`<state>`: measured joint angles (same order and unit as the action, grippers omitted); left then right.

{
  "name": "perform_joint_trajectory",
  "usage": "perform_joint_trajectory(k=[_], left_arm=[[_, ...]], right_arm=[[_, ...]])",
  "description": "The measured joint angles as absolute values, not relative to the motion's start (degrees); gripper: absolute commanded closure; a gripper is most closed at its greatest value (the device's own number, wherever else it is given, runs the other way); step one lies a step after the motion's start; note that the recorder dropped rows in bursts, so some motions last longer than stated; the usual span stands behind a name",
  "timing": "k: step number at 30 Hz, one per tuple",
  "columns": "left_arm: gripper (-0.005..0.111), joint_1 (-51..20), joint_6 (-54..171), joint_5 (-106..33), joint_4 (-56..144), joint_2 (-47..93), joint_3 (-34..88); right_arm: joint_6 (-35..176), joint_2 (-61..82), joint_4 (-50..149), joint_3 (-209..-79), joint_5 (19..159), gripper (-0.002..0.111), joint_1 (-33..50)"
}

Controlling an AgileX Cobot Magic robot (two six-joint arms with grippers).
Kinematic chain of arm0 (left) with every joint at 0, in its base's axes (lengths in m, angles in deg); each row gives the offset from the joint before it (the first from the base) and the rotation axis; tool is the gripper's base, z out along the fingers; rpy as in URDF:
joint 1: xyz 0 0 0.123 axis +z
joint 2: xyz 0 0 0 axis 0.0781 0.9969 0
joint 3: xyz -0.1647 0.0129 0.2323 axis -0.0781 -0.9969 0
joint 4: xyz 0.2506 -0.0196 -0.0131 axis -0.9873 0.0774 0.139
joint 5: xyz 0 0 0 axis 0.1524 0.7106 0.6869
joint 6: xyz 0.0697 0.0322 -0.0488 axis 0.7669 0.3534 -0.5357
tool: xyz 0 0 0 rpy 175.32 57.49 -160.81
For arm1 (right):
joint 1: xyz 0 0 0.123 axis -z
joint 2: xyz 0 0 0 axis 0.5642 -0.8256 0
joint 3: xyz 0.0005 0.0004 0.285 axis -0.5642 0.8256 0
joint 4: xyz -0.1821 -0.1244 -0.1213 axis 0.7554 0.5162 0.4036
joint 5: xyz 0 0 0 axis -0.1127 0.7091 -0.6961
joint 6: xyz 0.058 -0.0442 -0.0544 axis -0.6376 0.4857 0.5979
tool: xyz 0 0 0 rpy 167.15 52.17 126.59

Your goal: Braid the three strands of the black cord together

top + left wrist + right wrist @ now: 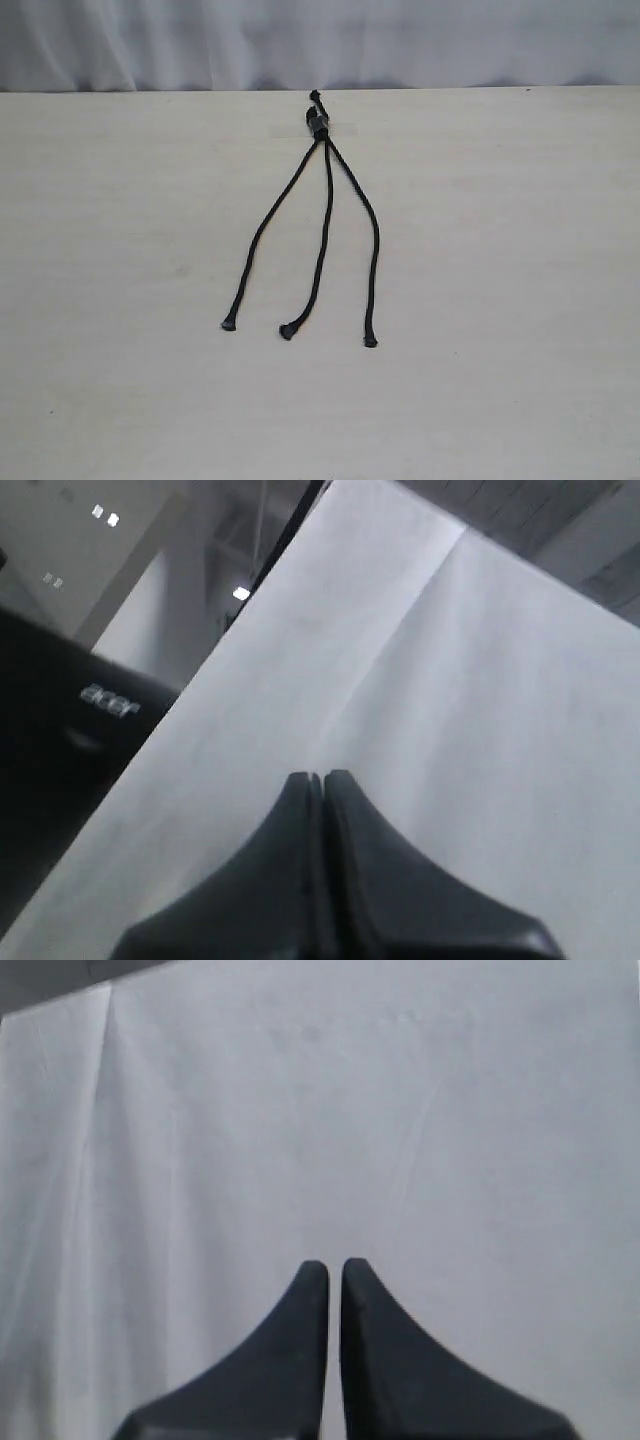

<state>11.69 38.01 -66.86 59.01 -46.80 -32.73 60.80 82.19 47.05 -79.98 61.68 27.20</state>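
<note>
Black cord [319,122] knotted near the far edge of the table [520,300]; three strands [322,240] fanned apart, bare surface all around. Left gripper [323,778] clenched, empty; right gripper [334,1265] likewise, facing white cloth [400,1110].

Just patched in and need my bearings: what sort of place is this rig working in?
Probably an indoor lab or test bench: a pale tabletop with the black cord laid out, a plain white cloth backdrop behind, and an Acer-branded dark device beneath ceiling lights.

Black cord [325,190]; pale cream table [500,300]; white-grey curtain [450,40].
</note>
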Motion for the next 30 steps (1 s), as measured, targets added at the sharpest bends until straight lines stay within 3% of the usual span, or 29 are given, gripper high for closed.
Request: perform_joint_trajectory(k=[3, 7, 15, 28, 30], left_arm=[[0.107, 11.69, 35.78, -65.48, 50.91, -46.59, -28.29], [0.107, 11.69, 34.16, -52.25, 45.4, -41.13, -19.68], [0.107, 8.8, 34.28, -31.35, 43.92, -20.11, -9.68], [0.106, -18.75, 42.35, -24.9, 43.92, 20.93, 3.35], [0.097, -22.92, 42.53, -24.64, 43.92, 29.45, 7.76]], right_arm=[[60.75, 80.04, 47.01, -85.63, 65.75, 0.104, 27.2], [60.75, 70.42, 47.41, -93.97, 76.3, 0.104, 27.2], [64.12, 43.93, 48.31, -105.13, 94.94, 0.104, 27.2], [72.03, 9.49, 45.65, -116.09, 110.28, 0.104, 27.2], [72.18, 5.77, 45.52, -116.09, 110.28, 0.104, 27.2]])
